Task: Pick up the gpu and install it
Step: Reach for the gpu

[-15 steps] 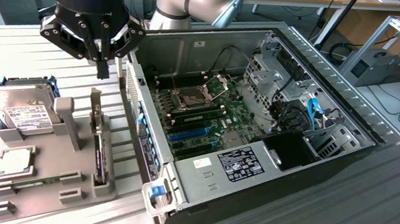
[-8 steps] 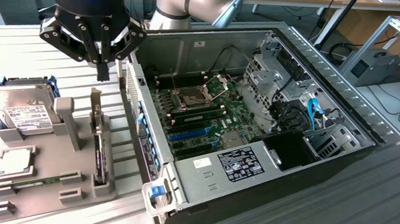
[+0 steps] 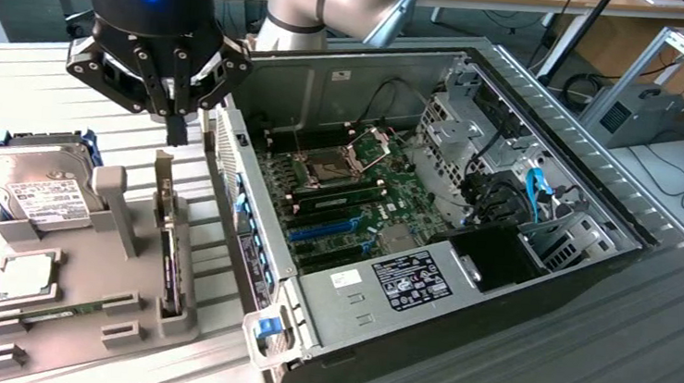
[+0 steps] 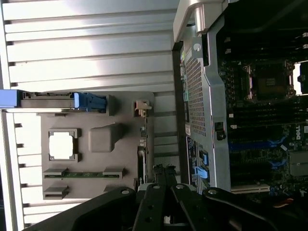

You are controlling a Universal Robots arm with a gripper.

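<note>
While blk gripper (image 3: 176,133) shut, thin gpu (image 3: 170,255) upright in grey holder (image 3: 100,272).

the gpu (image 3: 170,255) stands edge-on in the grey holder (image 3: 91,295) — fan and cooler cannot be made out. in the wrist view the linkage of the gripper (image 4: 163,169) covers one end of it. the arm (image 3: 321,4) is cut off by the exterior view's top edge — the label print on the hard drive (image 3: 39,185) is too small to read.

Tray (image 3: 82,310) at exterior view's left of case (image 3: 326,88); gpu (image 3: 169,251) upright in tray, pincer (image 3: 176,133) above it
</note>
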